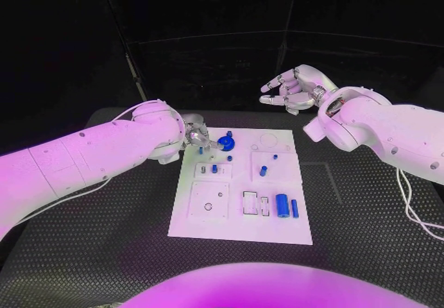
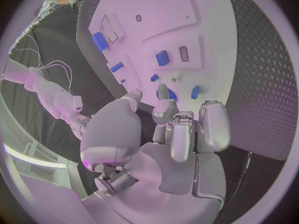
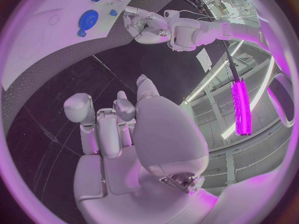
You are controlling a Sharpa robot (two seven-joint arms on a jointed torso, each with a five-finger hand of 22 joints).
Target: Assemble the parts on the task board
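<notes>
The white task board (image 1: 239,218) lies in the middle of the black table. A blue gear (image 1: 228,140) sits near its far left corner. My left hand (image 1: 196,138) hovers at that corner, right beside the gear. In the left wrist view a fingertip (image 2: 163,91) reaches the gear (image 2: 171,95), a small blue peg (image 2: 196,91) stands just beside the fingers, and nothing lies between them. My right hand (image 1: 290,87) hangs raised beyond the board's far edge with its fingers curled in on nothing. The right wrist view looks across at the gear (image 3: 88,19) and my left hand (image 3: 147,27).
Small blue pegs (image 1: 263,171) stand mid-board, and two blue cylinders (image 1: 281,204) lie near the right edge. A raised white square plate (image 1: 209,202) takes up the near left of the board. Bare textured table mat (image 1: 360,212) surrounds the board.
</notes>
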